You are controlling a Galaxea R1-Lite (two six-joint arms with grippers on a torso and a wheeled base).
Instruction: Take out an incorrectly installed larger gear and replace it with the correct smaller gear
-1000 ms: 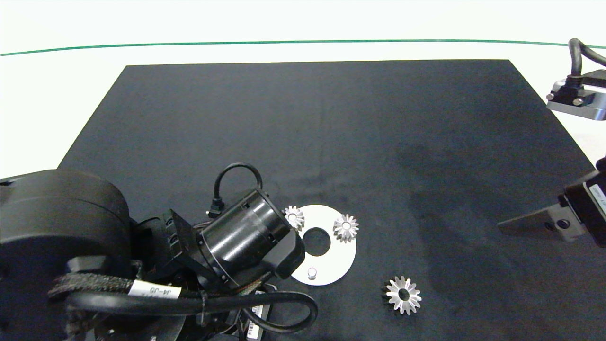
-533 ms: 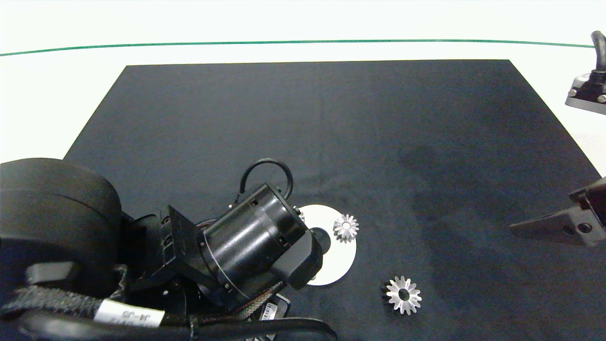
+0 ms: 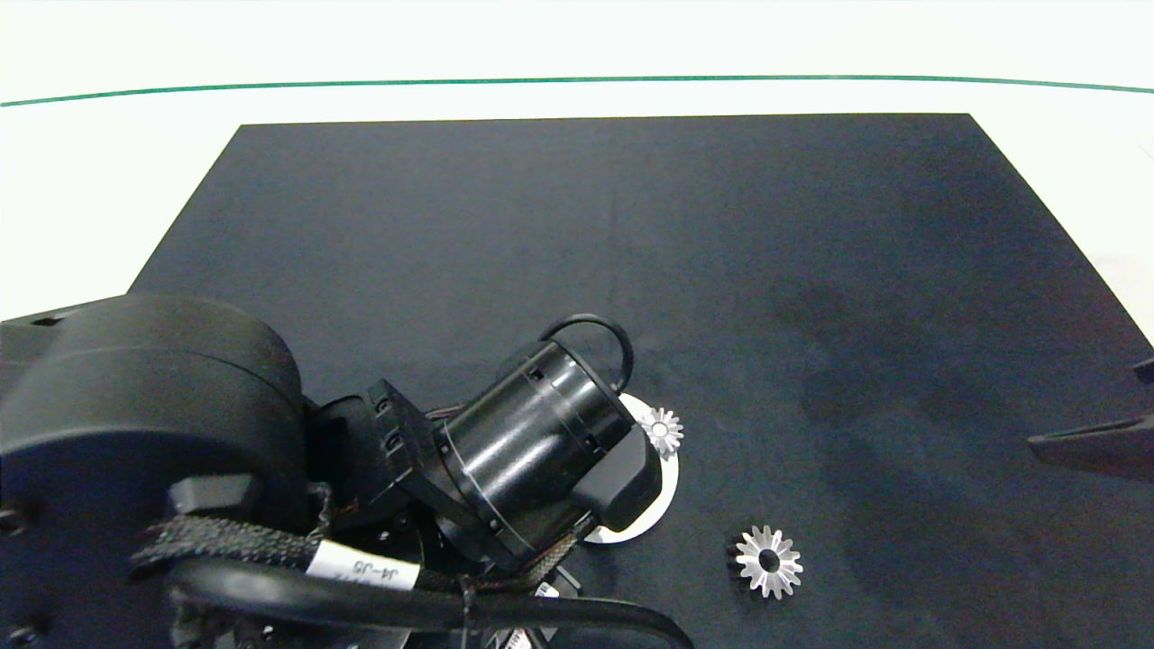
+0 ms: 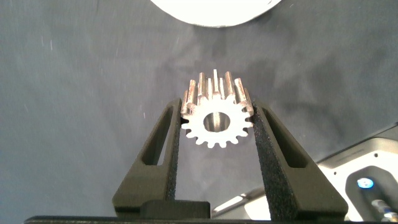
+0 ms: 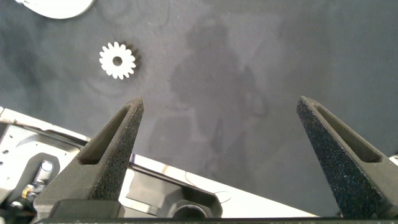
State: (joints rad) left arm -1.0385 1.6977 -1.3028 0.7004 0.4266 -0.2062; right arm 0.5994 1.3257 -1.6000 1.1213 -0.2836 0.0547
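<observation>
The left wrist view shows my left gripper point(image 4: 216, 114) shut on a smaller gear point(image 4: 216, 121), a silver one with short blunt teeth, held over the dark mat close to the white round plate point(image 4: 214, 9). In the head view the left arm point(image 3: 532, 460) hides that gripper and most of the plate point(image 3: 669, 482). Another smaller gear point(image 3: 661, 431) sits on the plate's right rim. The larger gear point(image 3: 767, 562), with long spiky teeth, lies flat on the mat right of the plate and also shows as the larger gear point(image 5: 117, 60) in the right wrist view. My right gripper point(image 5: 219, 102) is open and empty at the mat's right edge.
A black mat point(image 3: 631, 234) covers the white table. A green line point(image 3: 577, 81) runs along the far side. Only one finger point(image 3: 1091, 446) of the right gripper reaches into the head view. The robot's base point(image 5: 37, 162) shows below the right gripper.
The left arm has swung right over the plate, covering the left gear and the peg. The right arm has drawn back toward the right edge.
</observation>
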